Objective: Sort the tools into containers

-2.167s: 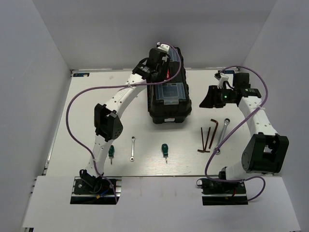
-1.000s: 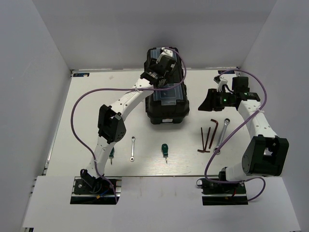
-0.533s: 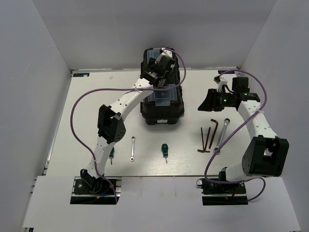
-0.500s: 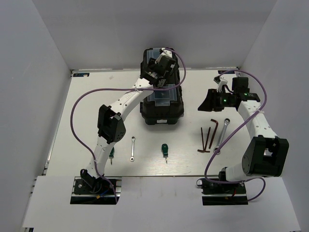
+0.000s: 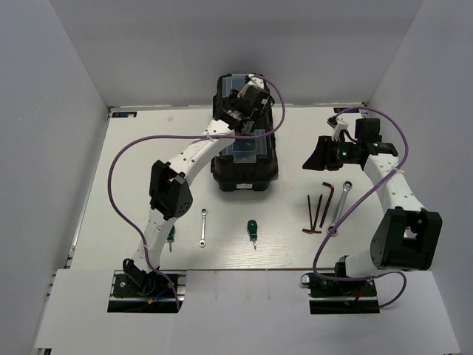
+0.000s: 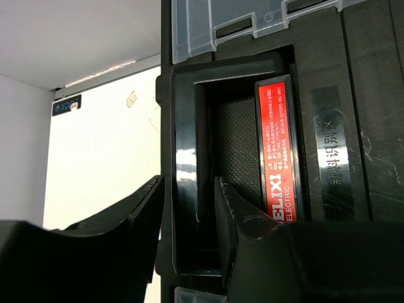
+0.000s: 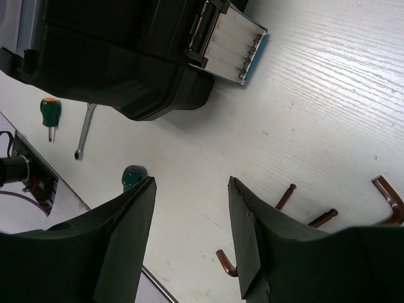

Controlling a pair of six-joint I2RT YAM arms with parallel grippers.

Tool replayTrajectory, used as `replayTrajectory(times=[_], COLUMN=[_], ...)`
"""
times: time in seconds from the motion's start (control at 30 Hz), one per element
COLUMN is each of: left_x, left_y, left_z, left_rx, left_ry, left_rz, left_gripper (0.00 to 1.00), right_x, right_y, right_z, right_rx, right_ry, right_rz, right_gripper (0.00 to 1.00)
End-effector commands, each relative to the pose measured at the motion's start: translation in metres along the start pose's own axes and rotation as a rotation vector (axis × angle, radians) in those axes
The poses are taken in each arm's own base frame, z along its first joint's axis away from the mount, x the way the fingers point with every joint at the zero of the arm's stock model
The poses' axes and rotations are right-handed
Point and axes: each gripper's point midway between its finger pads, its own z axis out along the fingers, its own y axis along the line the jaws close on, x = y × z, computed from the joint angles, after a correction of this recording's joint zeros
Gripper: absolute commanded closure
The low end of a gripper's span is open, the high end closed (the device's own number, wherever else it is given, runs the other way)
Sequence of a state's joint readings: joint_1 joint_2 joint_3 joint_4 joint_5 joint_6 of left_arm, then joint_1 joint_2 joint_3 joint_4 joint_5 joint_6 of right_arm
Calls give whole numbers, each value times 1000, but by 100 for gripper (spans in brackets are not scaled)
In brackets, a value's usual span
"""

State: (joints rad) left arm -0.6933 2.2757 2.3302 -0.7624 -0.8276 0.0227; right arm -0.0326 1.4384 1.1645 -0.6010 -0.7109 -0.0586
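The black toolbox (image 5: 244,166) stands at the table's far middle, its clear-lidded bins (image 5: 247,146) shut. My left gripper (image 5: 233,117) is on its lid. In the left wrist view its jaws (image 6: 189,208) straddle the black bar (image 6: 186,164) beside the red-labelled handle recess (image 6: 278,145). I cannot tell whether they press it. My right gripper (image 5: 316,155) hovers open and empty right of the box, with bare table between its jaws (image 7: 189,240). Two green screwdrivers (image 5: 171,234) (image 5: 253,228), a small wrench (image 5: 202,226), a larger wrench (image 5: 338,207) and three hex keys (image 5: 316,213) lie on the table.
White walls close in the table on the left, back and right. A silver and blue latch (image 7: 230,44) sticks out of the toolbox's right side. Purple cables loop above both arms. The hex keys (image 7: 285,194) lie just to the near side of my right fingers.
The toolbox has slid a little to the left and turned slightly, with my left gripper on its lid. The left jaws have narrowed. The right arm has not moved.
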Motion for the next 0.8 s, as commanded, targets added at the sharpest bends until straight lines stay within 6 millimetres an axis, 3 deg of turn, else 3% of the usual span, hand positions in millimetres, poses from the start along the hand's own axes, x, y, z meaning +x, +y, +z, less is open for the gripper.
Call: replayTrajectory(times=[0.0,0.33,0.77], left_x=[-32,-41,-61], left_y=[66,72,49], left_z=[-36,-47,-68], left_rx=[-118,-121,-66], left_ry=[-49,-69,-128], left_rz=[-32,-32,-49], left_gripper=[53,64,74], right_x=[-8,-8,-7], right_y=[9,10,10], right_z=[-7,-5,-5], right_rx=[-20,-31,-34], right_ry=[-42,-42,-42], right_rz=[-29,-27,-27], right_gripper=[44,44,44])
